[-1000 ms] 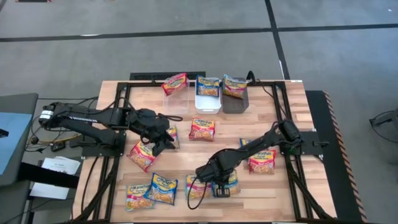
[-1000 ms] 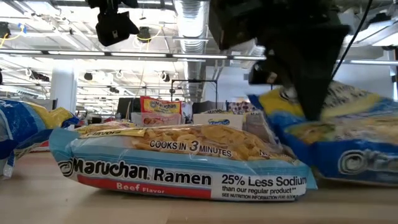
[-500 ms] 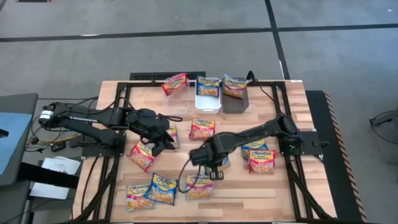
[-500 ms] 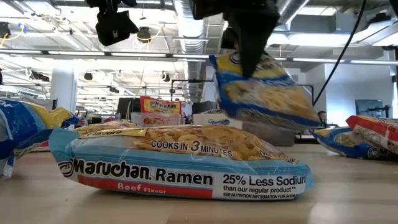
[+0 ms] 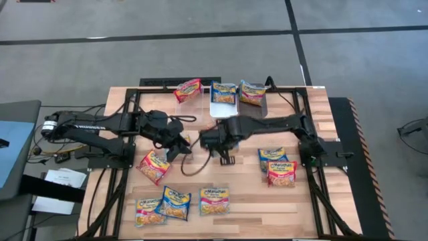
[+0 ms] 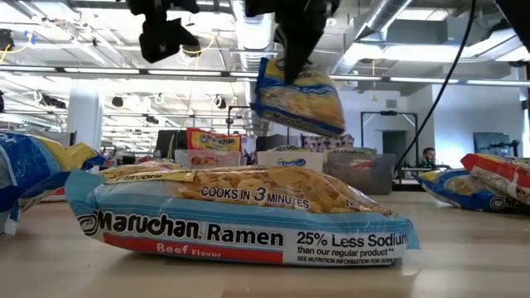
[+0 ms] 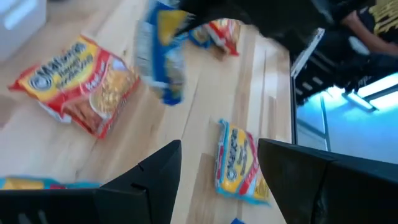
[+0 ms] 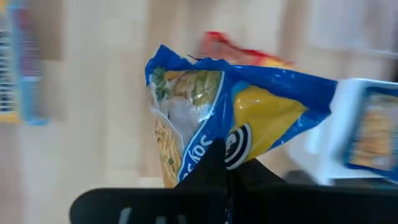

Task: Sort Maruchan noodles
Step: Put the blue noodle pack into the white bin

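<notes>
Lying nearest in the low view, a beef packet [image 6: 240, 211] rests flat on the table [image 5: 247, 201], one of several packets waiting there. Beyond it, the right gripper [image 5: 215, 139] has its jaws clenched on the top edge of a blue packet [image 6: 296, 95], which hangs clear of the table near its middle. The left gripper [image 5: 175, 146] waits just beside, jaws released and empty. This looks like the carrying step; next the blue packet likely needs moving on over the white bin [image 5: 223, 110] at the far edge, which already holds a blue packet, then letting go.
</notes>
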`<action>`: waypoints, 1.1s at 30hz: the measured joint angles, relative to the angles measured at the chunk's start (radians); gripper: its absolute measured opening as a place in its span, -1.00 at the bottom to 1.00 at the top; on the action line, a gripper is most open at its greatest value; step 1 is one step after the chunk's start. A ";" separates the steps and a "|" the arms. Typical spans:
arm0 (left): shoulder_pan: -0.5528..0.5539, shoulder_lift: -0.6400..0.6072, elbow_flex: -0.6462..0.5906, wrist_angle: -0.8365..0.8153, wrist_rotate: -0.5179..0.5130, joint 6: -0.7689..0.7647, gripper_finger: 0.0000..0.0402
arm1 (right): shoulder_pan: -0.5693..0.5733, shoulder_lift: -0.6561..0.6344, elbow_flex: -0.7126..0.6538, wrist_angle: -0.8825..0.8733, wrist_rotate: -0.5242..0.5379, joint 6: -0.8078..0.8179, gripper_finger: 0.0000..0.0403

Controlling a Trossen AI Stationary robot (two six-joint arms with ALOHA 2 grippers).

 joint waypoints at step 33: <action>0.314 0.000 0.000 0.019 -0.095 0.270 -0.01 | -0.522 0.001 0.027 0.364 0.043 -0.443 -0.97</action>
